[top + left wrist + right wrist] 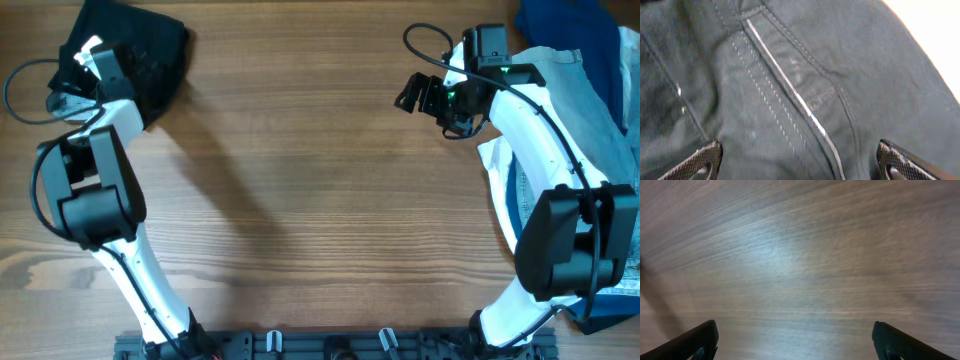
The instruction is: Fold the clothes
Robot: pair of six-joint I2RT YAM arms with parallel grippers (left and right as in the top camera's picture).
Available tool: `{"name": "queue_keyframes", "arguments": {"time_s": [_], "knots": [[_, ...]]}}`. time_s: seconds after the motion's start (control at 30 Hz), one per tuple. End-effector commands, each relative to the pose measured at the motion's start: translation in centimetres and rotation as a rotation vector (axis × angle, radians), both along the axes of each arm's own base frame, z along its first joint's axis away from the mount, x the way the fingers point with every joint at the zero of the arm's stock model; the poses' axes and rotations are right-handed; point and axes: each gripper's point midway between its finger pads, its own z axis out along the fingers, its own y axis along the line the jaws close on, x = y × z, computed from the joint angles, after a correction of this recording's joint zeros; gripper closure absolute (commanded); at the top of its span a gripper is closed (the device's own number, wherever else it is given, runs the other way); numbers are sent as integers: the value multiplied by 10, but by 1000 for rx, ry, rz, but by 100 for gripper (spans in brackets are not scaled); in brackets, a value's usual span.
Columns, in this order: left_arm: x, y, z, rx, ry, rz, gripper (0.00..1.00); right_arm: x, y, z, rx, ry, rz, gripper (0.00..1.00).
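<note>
Left fingers [700, 159] and right fingers [695, 339] wide apart, empty, wood-grain table [300, 180], black shorts [140, 55]

**Fig. Colours & patterns, overhead + wrist views.**

Shorts [150, 50]: black; close up, charcoal w/ paired rows of pale dashed stitching & one glossy light seam line. Denim garment [600, 110]: pale blue, washed-out. Other garment [565, 25]: dark blue, plain. Surface [300, 180]: mid-brown wood, fine horiz. grain streaks. Arms [125, 255]: white shells, black joints; small green light [507, 70] on R wrist. L hand [800, 167] fingertips [700, 161]: black, woven carbon check. R hand [795, 342]: tips plain black.
</note>
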Motion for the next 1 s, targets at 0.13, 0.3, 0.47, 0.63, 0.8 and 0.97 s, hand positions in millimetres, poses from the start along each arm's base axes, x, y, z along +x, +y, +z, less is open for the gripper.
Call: {"name": "queue_keyframes", "arguments": {"time_s": [0.13,0.3,0.47,0.63,0.8,0.97], "knots": [[-25,-29,144,-32,-128,-55,0,34,-10,123,-136,-370,110,0],[-59,-37,188,-35,-114,-54,0,13,-14,216,-192,-590,145,0],[-68,-39,194,-38,-101,-53,0,-38,-18,287,-197,-750,131,0],[-68,-39,192,-40,-96,-53,0,-85,-22,323,-197,-831,121,0],[-68,-39,192,-40,-96,-53,0,-108,-23,338,-197,-871,116,0],[-68,-39,192,-40,-96,-53,0,-108,-23,336,-198,-865,117,0]]}}
